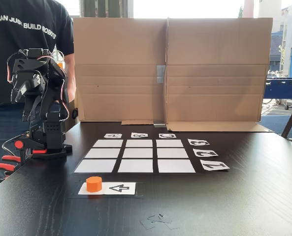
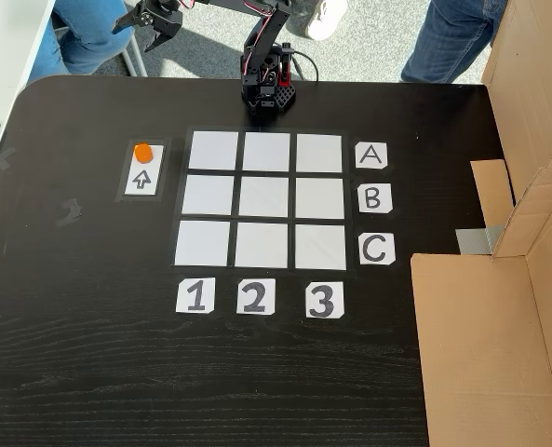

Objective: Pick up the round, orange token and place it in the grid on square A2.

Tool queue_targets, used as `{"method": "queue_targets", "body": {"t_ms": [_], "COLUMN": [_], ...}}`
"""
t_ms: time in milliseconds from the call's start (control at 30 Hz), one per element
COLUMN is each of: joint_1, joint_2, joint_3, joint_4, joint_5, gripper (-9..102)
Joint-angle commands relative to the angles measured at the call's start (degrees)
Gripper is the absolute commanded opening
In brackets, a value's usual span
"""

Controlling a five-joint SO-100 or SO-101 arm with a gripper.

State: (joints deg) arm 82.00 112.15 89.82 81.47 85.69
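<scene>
The orange token (image 2: 142,151) waits on the arrow card (image 2: 142,179) beside the grid's (image 2: 265,201) edge, while the gripper (image 2: 148,20) hangs part-open, empty.

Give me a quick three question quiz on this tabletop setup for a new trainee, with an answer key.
1. True or false: the orange token already sits inside the grid.
2. In the fixed view from above, which label card lies beside the row nearest the arm's base: A, B or C?
3. Fill in: the token rests on the white card with a black ____.

Key:
1. False; it sits on the arrow card beside the grid.
2. A.
3. Arrow.
</scene>
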Motion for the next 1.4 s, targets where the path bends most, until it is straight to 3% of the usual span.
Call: {"method": "queue_targets", "body": {"t_ms": [0,267,667,1367], "joint_1": [-1.1,-5.4,-14.3,-21.3], "joint_2": [-4.6,-18.8,-27.6,-45.5], "joint_3": [-8.8,-23.6,-25.5,-30.5], "joint_4": [3.1,7.9,7.8,7.6], "joint_5": [0.6,0.4,-4.7,-4.9], "gripper": [36,38,50,52]}}
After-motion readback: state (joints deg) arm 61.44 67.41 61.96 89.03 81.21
